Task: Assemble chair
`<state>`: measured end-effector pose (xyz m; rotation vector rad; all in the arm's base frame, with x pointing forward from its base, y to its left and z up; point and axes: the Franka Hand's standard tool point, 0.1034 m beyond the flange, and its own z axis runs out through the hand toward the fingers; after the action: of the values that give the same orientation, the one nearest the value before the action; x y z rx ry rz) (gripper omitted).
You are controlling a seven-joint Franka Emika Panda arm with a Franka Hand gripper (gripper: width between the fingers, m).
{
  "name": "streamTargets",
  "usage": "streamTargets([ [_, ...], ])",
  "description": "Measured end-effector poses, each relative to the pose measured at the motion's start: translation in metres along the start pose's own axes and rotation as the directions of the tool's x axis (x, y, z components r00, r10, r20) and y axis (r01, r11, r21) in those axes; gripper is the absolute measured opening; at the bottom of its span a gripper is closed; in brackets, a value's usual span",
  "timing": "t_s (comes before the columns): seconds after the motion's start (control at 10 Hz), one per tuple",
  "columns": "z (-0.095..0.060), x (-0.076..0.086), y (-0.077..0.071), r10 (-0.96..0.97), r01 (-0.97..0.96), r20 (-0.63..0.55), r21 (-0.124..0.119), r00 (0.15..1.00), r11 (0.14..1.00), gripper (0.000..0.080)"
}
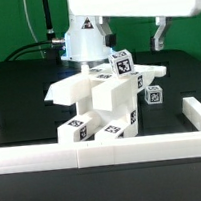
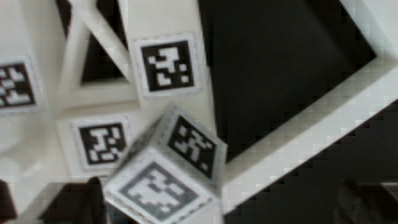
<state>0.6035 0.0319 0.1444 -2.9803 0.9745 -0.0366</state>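
Gripper (image 2: 217, 200) is open: in the wrist view its two dark fingers (image 2: 68, 205) stand wide apart, one on each side of a tilted tagged block (image 2: 164, 175), and nothing is clamped between them. There is dark space between the block and one finger. Whether the other finger brushes it is too blurred to call. Beyond the block the wrist view is full of white bars (image 2: 107, 60) crossing at angles, with more square tags on them. In the exterior view, the white arm (image 1: 87, 35) comes down from above and hangs right over the chair (image 1: 101, 100), with its fingertips visible above the white pieces. The chair is a stacked cluster of white parts on the black table (image 1: 18, 97), roughly mid-scene and just behind the low white border wall (image 1: 104, 148) that runs along the front. At the top of the cluster a tagged cube (image 1: 121, 59) sits tipped at an angle, just below the arm. A flat panel (image 1: 72, 88) juts out toward the exterior view's left. A second tagged piece (image 1: 153, 96) sits on the side toward the exterior view's right, apart from the rest. Two more tags face the camera low on the front blocks (image 1: 97, 130), close to the wall. Black cables (image 1: 46, 19) hang in the background against the green backdrop.
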Motion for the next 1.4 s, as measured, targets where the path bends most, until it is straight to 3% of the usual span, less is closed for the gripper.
streamTargets([
  [0.1,0.001,0.001,0.002,-0.133,0.134,-0.033,0.017,0.991,0.991,0.0649],
  [0.5,0.002,0.001,0.005,-0.41,0.41,-0.033,0.005,0.911,0.912,0.0649],
  [0.6,-0.003,-0.001,0.005,-0.448,0.449,-0.034,0.039,0.893,0.893,0.0649],
  [0.8,-0.011,-0.006,0.009,-0.409,0.409,-0.031,0.15,0.912,0.9,0.0649],
  [0.9,-0.011,-0.005,0.013,-0.401,0.4,-0.032,0.173,0.916,0.9,0.0649],
  [1.4,-0.004,-0.002,0.015,-0.445,0.447,-0.048,0.159,0.894,0.88,0.0649],
])
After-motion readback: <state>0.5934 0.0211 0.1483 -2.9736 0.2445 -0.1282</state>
